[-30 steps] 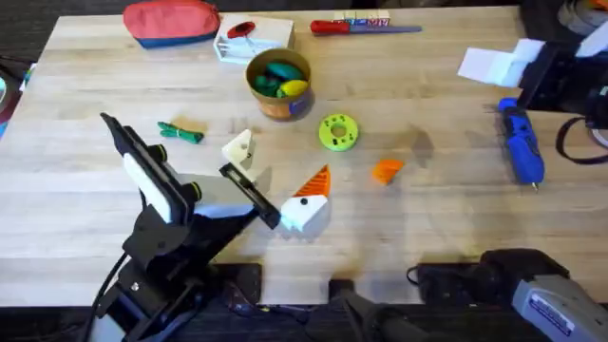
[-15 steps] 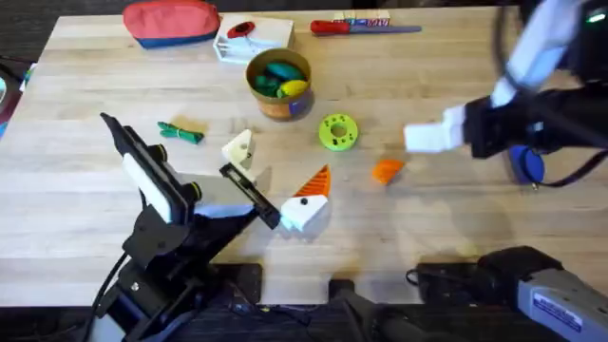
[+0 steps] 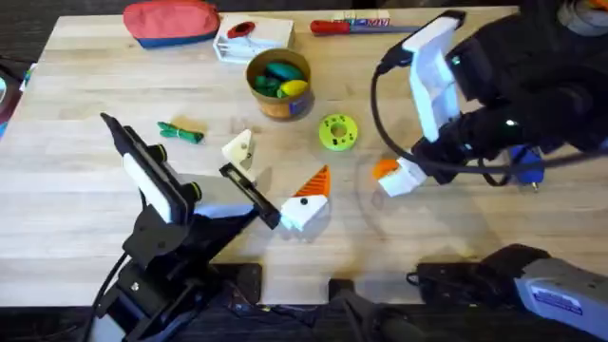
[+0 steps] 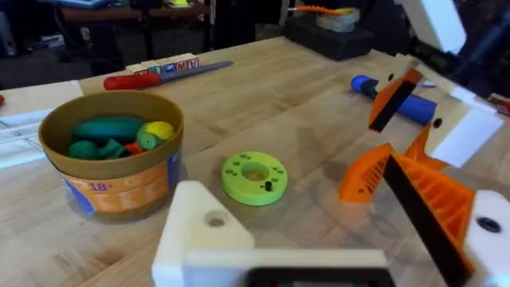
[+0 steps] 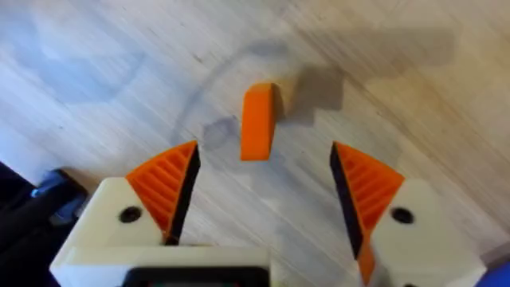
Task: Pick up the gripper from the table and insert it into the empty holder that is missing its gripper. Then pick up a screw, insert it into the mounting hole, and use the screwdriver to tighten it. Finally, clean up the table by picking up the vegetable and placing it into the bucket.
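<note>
The right gripper's fingers (image 5: 179, 187) stand wide apart, nothing between them, hovering just above the small orange wedge lying alone on the bare table (image 5: 414, 96). From the right wrist, the wedge lies ahead of the fingertips, roughly centred on the gap, its long axis running away from the fingers, so a short advance and descent would likely straddle it. Overhead, going left to right: the vegetable (image 3: 180, 132) lies left of centre; the left gripper (image 3: 249, 195) rests low, its fingers' spread unclear; the holder (image 3: 239, 147) sits nearby; the bucket (image 3: 278, 84) is farther back; the wedge (image 3: 384, 169) lies right of centre, touching or just beside the right gripper (image 3: 404, 178), by far the nearer arm; the screwdriver (image 3: 528, 169) peeks out behind it.
</note>
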Robot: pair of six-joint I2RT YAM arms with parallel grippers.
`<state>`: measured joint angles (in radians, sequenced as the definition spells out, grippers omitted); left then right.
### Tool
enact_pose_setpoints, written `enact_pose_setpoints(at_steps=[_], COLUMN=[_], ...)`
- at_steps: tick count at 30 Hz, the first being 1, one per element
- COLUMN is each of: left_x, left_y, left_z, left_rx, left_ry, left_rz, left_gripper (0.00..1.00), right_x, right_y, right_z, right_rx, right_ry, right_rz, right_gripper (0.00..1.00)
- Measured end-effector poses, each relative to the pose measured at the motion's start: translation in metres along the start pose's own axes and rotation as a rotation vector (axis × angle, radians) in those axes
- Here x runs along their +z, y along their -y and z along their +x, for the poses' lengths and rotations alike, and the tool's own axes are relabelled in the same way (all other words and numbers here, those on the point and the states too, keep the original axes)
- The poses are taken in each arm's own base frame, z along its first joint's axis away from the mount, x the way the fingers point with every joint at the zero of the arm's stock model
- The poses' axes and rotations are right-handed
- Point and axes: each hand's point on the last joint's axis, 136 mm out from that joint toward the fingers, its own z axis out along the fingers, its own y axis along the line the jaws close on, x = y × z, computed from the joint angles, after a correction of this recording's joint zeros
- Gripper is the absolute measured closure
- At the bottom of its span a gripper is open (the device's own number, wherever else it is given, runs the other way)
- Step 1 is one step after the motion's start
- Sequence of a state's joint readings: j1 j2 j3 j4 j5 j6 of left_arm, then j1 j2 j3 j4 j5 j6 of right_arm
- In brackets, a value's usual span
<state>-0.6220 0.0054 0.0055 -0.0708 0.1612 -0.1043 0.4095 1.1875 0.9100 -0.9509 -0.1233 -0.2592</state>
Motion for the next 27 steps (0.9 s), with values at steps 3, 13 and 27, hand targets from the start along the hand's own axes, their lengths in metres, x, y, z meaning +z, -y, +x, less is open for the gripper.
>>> enact_pose_setpoints(at_steps=[3,13,27], left_x=[0.000,0.000,0.000], left_y=[0.000,0.000,0.000], left_z=[0.000,0.000,0.000], left_rx=[0.000,0.000,0.000], left_ry=[0.000,0.000,0.000], left_rz=[0.000,0.000,0.000], left_gripper=[0.014,0.014,0.013], right_x=[0.012,0.019,0.019], right_y=[0.003,0.005,0.000], right_z=[0.001,0.003,-0.002], right_rx=[-0.006,-0.019,-0.024], right_ry=[-0.046,-0.074,-0.051], right_rz=[-0.004,-0.005,-0.034], right_gripper=[0.107,0.379,0.749])
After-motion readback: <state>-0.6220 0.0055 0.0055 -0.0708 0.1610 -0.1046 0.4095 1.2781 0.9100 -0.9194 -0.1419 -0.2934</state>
